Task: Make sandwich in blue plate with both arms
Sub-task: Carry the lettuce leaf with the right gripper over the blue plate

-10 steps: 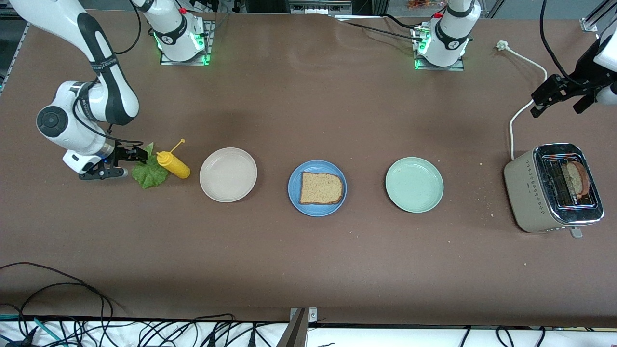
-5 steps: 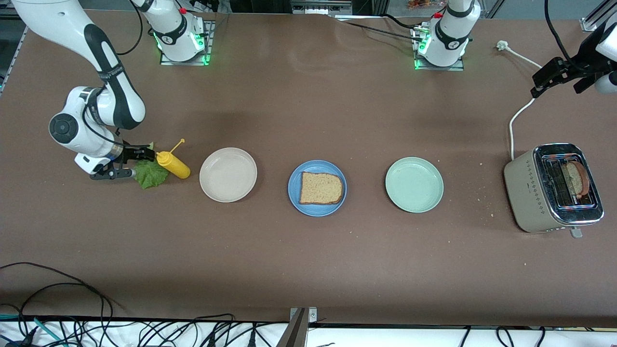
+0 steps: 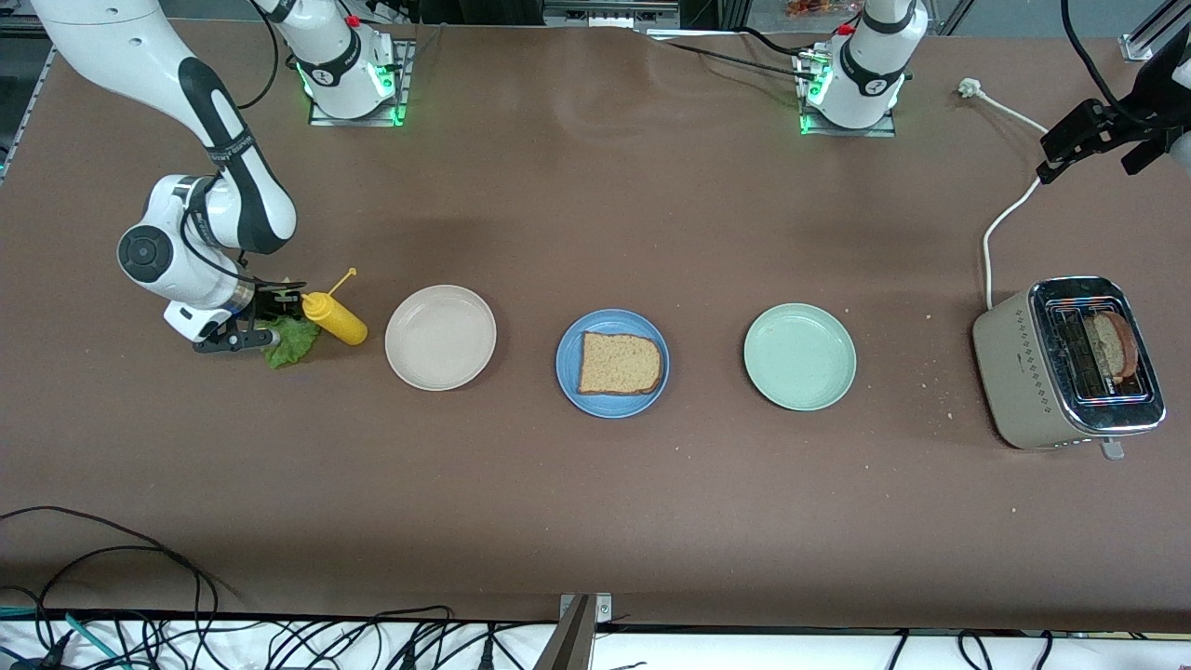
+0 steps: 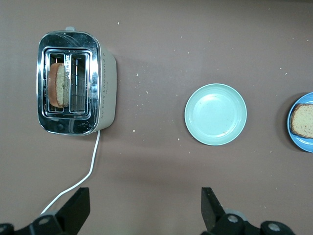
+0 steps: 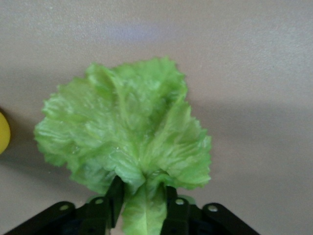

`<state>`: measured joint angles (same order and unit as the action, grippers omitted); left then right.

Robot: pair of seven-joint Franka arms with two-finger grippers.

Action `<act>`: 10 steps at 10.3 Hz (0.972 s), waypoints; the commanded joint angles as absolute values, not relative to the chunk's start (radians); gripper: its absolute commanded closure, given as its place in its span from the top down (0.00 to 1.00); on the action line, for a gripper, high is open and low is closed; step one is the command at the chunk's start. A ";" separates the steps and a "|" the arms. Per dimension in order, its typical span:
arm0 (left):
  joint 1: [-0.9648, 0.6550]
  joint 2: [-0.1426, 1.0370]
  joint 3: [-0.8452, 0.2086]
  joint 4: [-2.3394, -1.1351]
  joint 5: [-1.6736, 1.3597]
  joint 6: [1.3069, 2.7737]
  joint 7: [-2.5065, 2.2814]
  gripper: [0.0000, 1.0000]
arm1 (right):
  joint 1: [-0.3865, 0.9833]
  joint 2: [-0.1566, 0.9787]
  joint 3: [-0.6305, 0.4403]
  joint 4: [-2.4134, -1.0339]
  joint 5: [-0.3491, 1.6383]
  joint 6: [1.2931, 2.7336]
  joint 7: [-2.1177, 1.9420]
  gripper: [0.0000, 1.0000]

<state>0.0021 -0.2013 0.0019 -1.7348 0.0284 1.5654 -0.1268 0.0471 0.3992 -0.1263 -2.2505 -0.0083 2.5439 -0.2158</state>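
A: At the right arm's end of the bench, we see the right claw down low, its fingers closing around the stem of the lettuce leaf, which lies spread on the bench just beside a yellow squeeze bottle.

B: And outward from there?

A: We find a beige plate, then the blue plate at mid-bench carrying one bread slice, then a pale green plate. No second slice lies on the blue plate; we see another bread slice standing in a slot of the toaster at the left arm's end.

B: The left claw?

A: We see the left claw held high over the bench near the toaster's white cord, fingers spread wide and holding nothing.
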 commanded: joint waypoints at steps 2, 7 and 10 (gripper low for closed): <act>0.009 -0.193 -0.002 -1.715 0.028 1.549 -0.117 1.00 | 0.044 0.376 -0.124 -2.182 0.012 2.504 -0.247 0.00; 0.011 -0.193 0.002 -1.700 0.028 1.555 -0.117 1.00 | 0.058 0.272 -0.118 -1.926 0.011 2.084 -0.247 0.00; 0.009 -0.192 0.000 -1.690 0.009 1.552 -0.114 1.00 | 0.092 0.242 -0.077 -1.742 0.011 1.825 -0.183 0.00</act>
